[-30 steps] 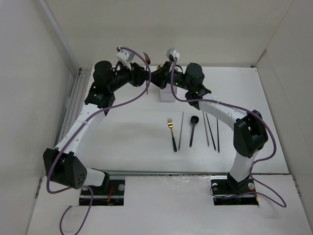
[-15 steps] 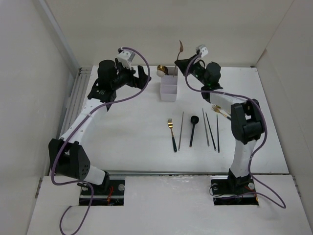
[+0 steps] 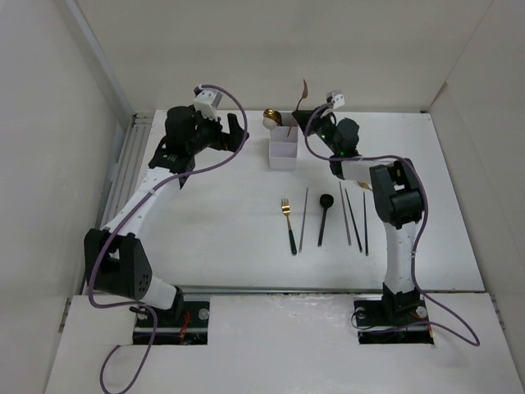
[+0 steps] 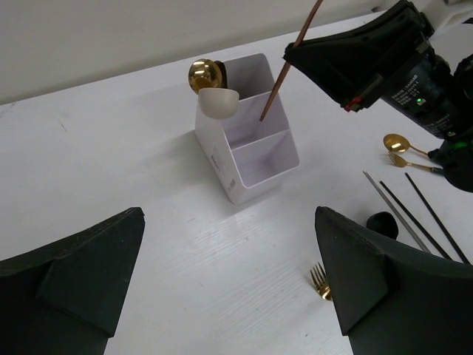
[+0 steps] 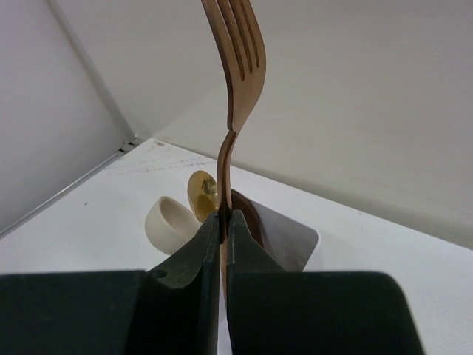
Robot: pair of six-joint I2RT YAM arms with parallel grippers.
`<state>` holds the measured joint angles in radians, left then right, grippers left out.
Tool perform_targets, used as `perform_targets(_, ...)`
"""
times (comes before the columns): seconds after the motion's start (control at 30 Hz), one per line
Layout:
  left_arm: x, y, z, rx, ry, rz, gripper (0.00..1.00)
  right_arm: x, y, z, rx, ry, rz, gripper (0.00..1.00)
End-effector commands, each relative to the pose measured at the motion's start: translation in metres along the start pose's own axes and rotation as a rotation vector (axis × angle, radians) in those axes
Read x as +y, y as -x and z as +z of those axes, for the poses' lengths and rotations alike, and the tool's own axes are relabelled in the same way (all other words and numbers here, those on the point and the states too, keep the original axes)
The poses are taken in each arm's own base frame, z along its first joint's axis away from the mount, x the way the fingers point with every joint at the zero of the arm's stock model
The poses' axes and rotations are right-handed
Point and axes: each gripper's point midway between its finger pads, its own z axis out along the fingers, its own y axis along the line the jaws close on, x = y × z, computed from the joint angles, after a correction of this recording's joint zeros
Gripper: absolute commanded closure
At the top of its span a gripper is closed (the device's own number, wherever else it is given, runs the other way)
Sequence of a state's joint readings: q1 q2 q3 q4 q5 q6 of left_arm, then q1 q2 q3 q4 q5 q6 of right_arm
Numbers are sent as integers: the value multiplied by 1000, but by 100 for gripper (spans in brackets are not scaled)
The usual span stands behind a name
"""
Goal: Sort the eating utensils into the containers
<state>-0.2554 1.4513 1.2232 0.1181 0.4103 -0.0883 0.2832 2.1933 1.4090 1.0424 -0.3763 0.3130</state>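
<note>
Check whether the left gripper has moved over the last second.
Yes. The left gripper has drawn back leftward, away from the white organiser, opening a gap.

Matte brown wooden fork (image 5: 235, 66); smooth white plastic organiser (image 4: 219, 161); polished gold spoon (image 4: 204, 74)

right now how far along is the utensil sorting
Done: a gold spoon and a pale spoon stand in the organiser's far compartment. In hand: the right gripper pinches the wooden fork, handle tip at the organiser's mouth. Left on the table: black-handled fork, black spoon, chopsticks, a second gold spoon. The left gripper is open, empty.
</note>
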Motion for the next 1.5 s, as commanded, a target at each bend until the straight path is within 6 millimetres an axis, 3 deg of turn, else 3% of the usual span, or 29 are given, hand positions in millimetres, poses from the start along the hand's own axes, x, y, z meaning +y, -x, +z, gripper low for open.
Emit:
perform_targets(0.0,8,16,0,-65,17,4,0,11,35,8,-121,23,-26,100)
perform_targets(0.13,12,19,2,-80,16,8,0,16,13,8,-51,7,7,79)
perform_targets(0.17,16,20,1,-82,25,7,0,17,18,9,-59,10,4,72)
perform_targets(0.33,15,20,1,-89,14,10,0,20,6,1,-26,-4,10,57)
perform_targets(0.5,11,16,-1,-85,-5,11,0,21,4,-6,-15,-17,15,55)
perform_targets(0.57,11,10,-3,-77,-4,8,0,25,15,-7,-35,-10,8,55)
perform_targets(0.6,9,13,-5,-85,-6,2,0,24,11,-9,-26,-13,11,55)
perform_targets(0.67,7,10,-7,-85,-15,3,0,29,27,-8,-56,-3,-9,55)
perform_targets(0.7,5,12,-7,-92,-25,7,0,28,23,-10,-47,-6,-6,55)
perform_targets(0.77,4,11,-9,-92,-26,-2,0,38,37,-10,-68,28,-17,55)
perform_targets(0.87,2,12,-11,-98,-36,2,0,47,38,-12,-70,50,-17,55)
perform_targets(1.0,-1,16,-16,-115,-39,10,0,69,74,-18,-115,107,-42,52)
perform_targets(1.13,3,15,-21,-123,-11,29,0,78,74,-21,87,126,-102,46)
perform_targets(1.17,13,7,-20,-107,36,41,0,63,35,-35,295,15,-47,46)
perform_targets(1.2,18,2,-22,-102,65,52,0,65,42,-39,343,-26,-69,46)
perform_targets(1.23,21,-6,-21,-82,89,63,0,58,31,-52,421,-89,-92,46)
perform_targets(1.3,37,-13,-25,-57,195,100,0,40,-2,-97,600,-279,-85,46)
perform_targets(1.33,40,-24,-25,-28,219,109,0,42,-8,-111,640,-314,-92,47)
perform_targets(1.37,47,-36,-28,7,250,114,0,46,1,-124,646,-358,-82,47)
perform_targets(1.4,53,-43,-29,27,291,129,0,39,-9,-150,727,-463,-84,47)
perform_targets(1.47,58,-55,-32,67,322,158,0,37,-16,-183,794,-583,-40,44)
